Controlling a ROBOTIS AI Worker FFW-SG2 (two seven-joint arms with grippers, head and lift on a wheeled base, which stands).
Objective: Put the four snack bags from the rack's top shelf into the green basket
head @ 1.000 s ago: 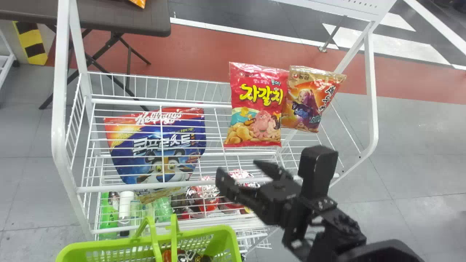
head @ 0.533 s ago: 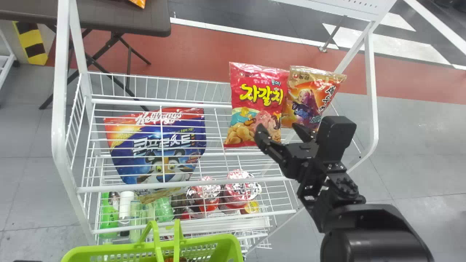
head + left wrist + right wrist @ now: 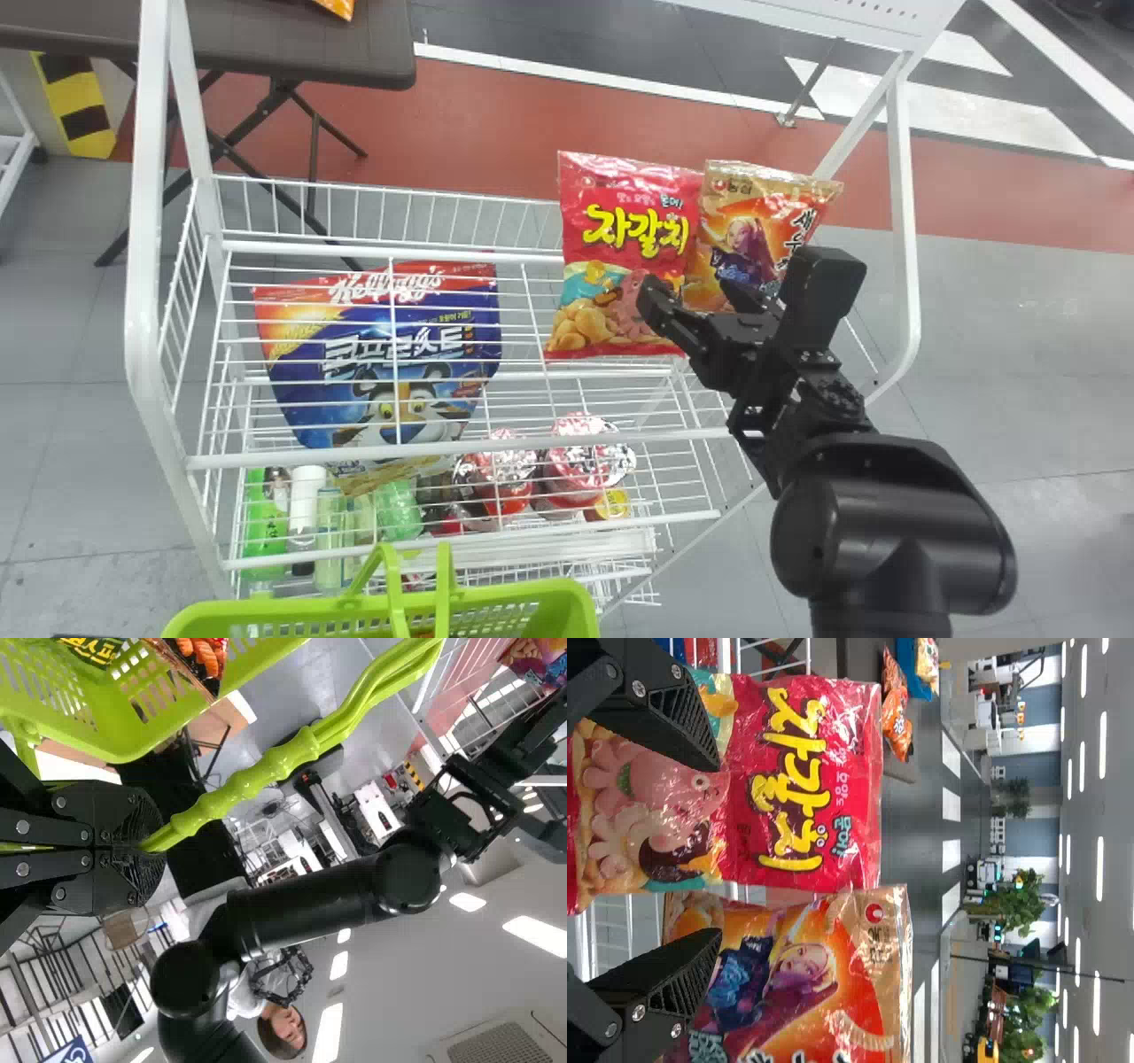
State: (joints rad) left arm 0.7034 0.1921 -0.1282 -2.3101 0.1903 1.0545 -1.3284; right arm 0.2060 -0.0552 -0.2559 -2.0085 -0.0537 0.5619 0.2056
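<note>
In the head view, the red bag (image 3: 620, 226) stands on the rack's top shelf (image 3: 461, 454). To its right, the orange bag (image 3: 766, 213) meets its side edge, and some room opens beyond that toward the rack post (image 3: 902, 204). Left of the red bag, past a narrow strip of wire, the blue bag (image 3: 381, 354) sits behind white wires. The right gripper (image 3: 693, 291) is in front of the red bag's lower right edge, fingers spread, its other fingertip before the orange bag. The green basket (image 3: 532, 595) is nearer the robot than the red bag, lower and to its left.

In the left wrist view, the left gripper (image 3: 149, 838) is clamped on the basket handle (image 3: 266, 771); a yellow-printed bag (image 3: 96, 649) and a dark-and-orange bag (image 3: 204, 663) are in the basket.

In the right wrist view, the fingers are parted, one over the red bag, one over the orange bag, with their meeting edges between. The red bag's top edge rises past the fingertips. Whether they touch it, I cannot tell.
</note>
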